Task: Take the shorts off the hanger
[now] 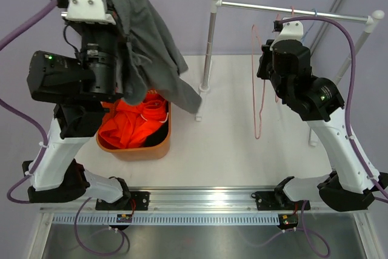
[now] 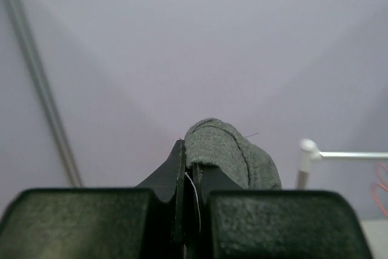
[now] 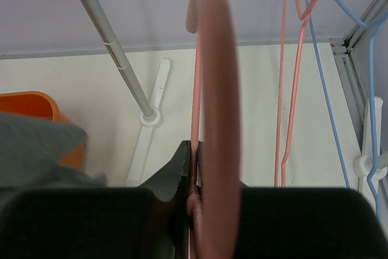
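The white tabletop (image 1: 230, 150) carries a metal rack (image 1: 291, 11) whose rail runs over its far edge toward the far-right corner.

The grey shorts (image 1: 151, 47) are the largest soft thing in view. They hang from the raised left arm above the far-left corner, and their loose end drops to just right of the basket. In the left wrist view the left gripper (image 2: 189, 168) has its fingers pressed together on a bunched fold of the grey shorts (image 2: 230, 153). The cloth bulges up and to the right of the fingertips.

An orange basket (image 1: 162, 141) stands at the left edge, toward the near-left corner. The orange shorts (image 1: 130, 125) lie crumpled inside it, below the left arm.

A thin pink hanger (image 1: 259, 89) dangles over the right half of the tabletop, beneath the rail. The right gripper (image 3: 193, 156) is clamped tight on the neck of the hanger (image 3: 215, 89), and the hook arches up in front of the camera. Two more wire hangers, one pink (image 3: 282, 89) and one blue (image 3: 327, 89), hang to its right.
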Tool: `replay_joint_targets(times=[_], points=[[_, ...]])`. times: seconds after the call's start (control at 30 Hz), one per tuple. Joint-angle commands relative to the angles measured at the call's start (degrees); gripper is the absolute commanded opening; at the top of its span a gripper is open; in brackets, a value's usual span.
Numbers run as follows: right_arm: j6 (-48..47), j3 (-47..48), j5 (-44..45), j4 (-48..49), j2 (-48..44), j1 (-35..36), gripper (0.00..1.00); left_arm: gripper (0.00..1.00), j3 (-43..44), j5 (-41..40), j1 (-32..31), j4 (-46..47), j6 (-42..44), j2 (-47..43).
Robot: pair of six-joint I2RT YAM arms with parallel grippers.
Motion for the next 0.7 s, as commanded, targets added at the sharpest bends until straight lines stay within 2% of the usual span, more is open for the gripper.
replay_joint_targets(times=[0.0, 0.1, 0.17, 0.37, 0.57, 0.67], points=[[-1.31, -1.28, -0.87, 3.34, -2.2, -0.3, 0.0, 0.0, 0.71, 1.86, 4.7, 16.58, 11.93, -0.36], [-1.57, -2.77, -0.87, 4.05, -2.91, -0.3, 0.0, 0.0, -5.6, 3.18, 9.36, 15.98, 6.49, -3.87], [-1.57, -3.48, -0.78, 4.57, -3.17, -0.39, 0.0, 0.0, -13.94, 4.67, 11.9, 15.63, 1.39, -7.74], [-1.66, -4.97, -1.22, 4.67, -3.87, -0.39, 0.0, 0.0, -30.28, 6.77, 16.74, 11.51, -11.78, -13.1], [-1.22, -6.38, -1.39, 4.49, -4.93, -0.39, 0.0, 0.0, -35.58, 6.26, 22.72, 3.43, -20.67, -11.97], [-1.05, -7.08, -1.39, 4.49, -5.46, -0.39, 0.0, 0.0, -38.13, 7.66, 27.54, -2.97, -30.85, -11.7]])
